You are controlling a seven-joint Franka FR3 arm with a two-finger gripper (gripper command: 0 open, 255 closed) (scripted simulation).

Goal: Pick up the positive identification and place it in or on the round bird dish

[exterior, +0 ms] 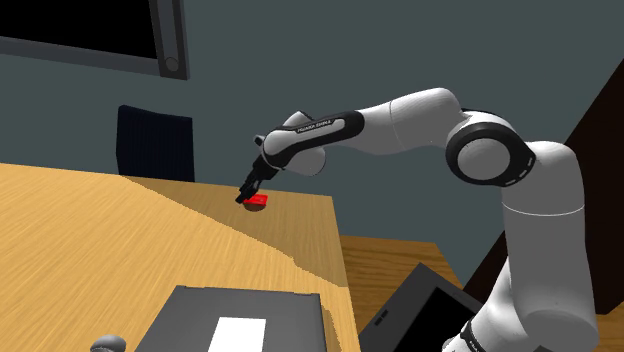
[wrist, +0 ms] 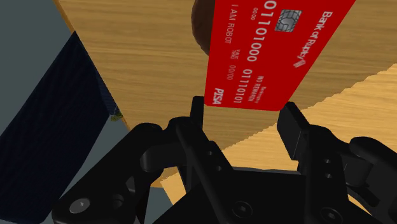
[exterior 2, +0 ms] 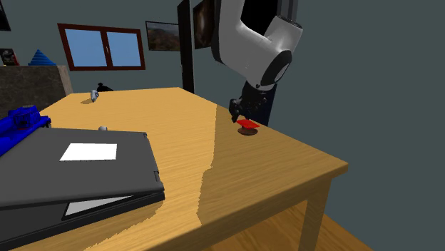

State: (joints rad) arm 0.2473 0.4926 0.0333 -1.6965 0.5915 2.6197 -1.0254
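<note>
Red all over, the bank card [wrist: 273, 51] is printed in white with rows of digits, the words "I AM ROBOT" and a bank's name along one long side, and a grey chip is set near its far end. It is seen as thin, flat and stiff. The card is held by its near short end in the black gripper [exterior: 246, 194], which is clenched on it: in the wrist view each edge of that end is met by a finger. The card is carried just over a small round brown dish [wrist: 198, 28], close to the far edge of the wooden table [exterior: 150, 240]; whether it already touches the dish cannot be told. Most of the task is judged done, with only the release left. Trouble could be caused by the card's length against so small a dish: if it is let go off-centre or tilted, it may tip on the rim and slide onto the table, or over the nearby edge. The light dish could also be nudged if the gripper is lowered too far.
</note>
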